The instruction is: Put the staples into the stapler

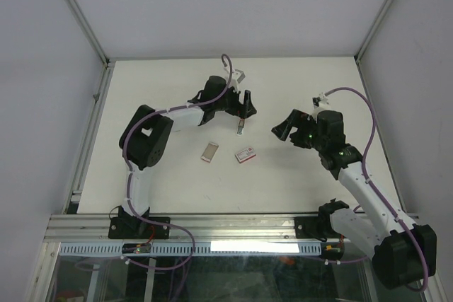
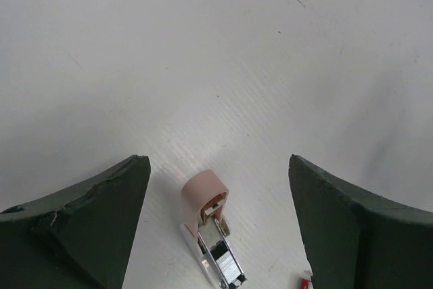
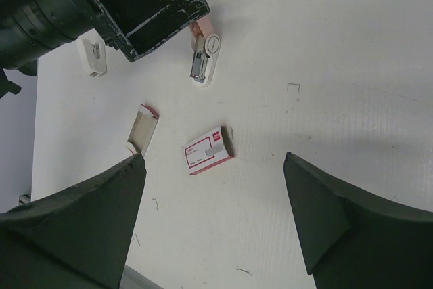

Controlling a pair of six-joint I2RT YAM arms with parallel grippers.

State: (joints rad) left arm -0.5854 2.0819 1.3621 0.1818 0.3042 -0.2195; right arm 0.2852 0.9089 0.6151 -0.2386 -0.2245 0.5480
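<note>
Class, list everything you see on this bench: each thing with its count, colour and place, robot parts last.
stapler: 1, pink and white, open, mid-table
cardboard tray: 1, tan-grey, left of the box
box: 1, red and white, nearer than the stapler
small white bar: 1, white, left of the stapler
table: 1, white
left gripper: 1, dark, open by the stapler
right gripper: 1, dark, open, right of the box

the table [image 1: 297, 76] is plain white. the stapler [image 2: 211, 235] has a pale pink cap over shiny silver metal. the cardboard tray is tan-grey with a paler rim. the box [image 3: 210, 150] is red and white. the fingers [image 2: 81, 228] are dark green. the arms [image 1: 152, 136] are black and white, with purple cables [image 1: 354, 93].
</note>
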